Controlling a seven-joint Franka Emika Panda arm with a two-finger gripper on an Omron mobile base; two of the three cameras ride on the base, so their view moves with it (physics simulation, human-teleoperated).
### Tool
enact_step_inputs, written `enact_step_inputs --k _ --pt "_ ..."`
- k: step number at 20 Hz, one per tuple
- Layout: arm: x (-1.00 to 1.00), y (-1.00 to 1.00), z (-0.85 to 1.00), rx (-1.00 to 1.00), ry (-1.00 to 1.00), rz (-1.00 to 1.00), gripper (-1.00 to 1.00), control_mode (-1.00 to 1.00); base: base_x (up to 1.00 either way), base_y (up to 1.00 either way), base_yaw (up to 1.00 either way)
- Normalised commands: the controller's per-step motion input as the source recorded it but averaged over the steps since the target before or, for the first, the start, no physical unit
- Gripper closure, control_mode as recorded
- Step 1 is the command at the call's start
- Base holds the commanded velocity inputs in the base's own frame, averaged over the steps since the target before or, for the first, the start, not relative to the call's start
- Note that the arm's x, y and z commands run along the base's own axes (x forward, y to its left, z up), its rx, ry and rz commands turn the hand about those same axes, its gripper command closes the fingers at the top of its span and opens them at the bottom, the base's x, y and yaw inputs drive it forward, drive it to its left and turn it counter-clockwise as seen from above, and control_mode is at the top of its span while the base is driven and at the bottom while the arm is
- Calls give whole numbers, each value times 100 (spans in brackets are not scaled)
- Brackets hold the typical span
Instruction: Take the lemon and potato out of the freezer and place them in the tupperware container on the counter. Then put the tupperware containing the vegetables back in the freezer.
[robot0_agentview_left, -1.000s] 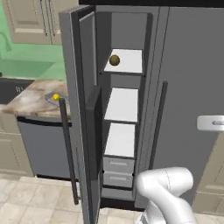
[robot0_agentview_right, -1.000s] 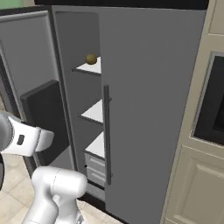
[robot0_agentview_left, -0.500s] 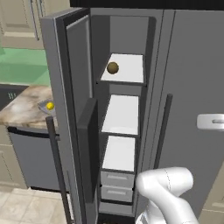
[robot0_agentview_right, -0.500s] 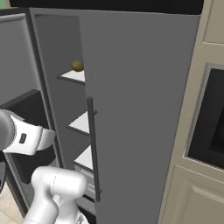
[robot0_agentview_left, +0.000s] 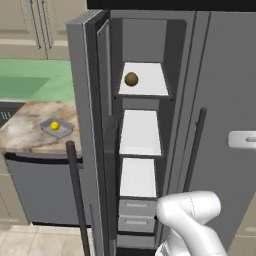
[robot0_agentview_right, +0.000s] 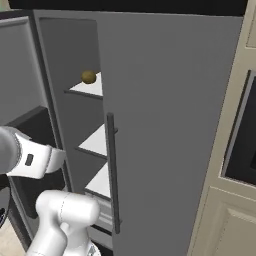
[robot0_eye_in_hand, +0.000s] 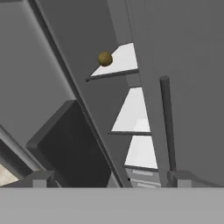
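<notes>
The potato (robot0_eye_in_hand: 105, 58) is next: small, firm, round, likely to roll, so I would pinch it across its middle. The gripper (robot0_eye_in_hand: 109, 178) hangs low with jaws spread wide, empty. The potato sits on the freezer's (robot0_agentview_left: 141, 150) smooth white top shelf. The lemon (robot0_agentview_left: 55, 126) lies in the translucent tupperware container (robot0_agentview_left: 65, 131) on the marbled counter (robot0_agentview_left: 25, 132).

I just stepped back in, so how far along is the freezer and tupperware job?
Done: the lemon sits in the tupperware container on the counter. In hand: nothing; the end effector is open, facing the open freezer. Left: the potato on the top shelf, then returning the container.
</notes>
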Motion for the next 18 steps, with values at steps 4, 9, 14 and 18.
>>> enact_step_inputs --k 4,9,14,18 --pt "0 0 0 0 0 0 -100 100 36 60 -36" --pt "0 0 0 0 0 0 -100 100 40 23 -17" --pt "0 0 0 0 0 0 -100 100 36 6 -8" --pt "0 0 0 0 0 0 -100 100 24 -1 0"
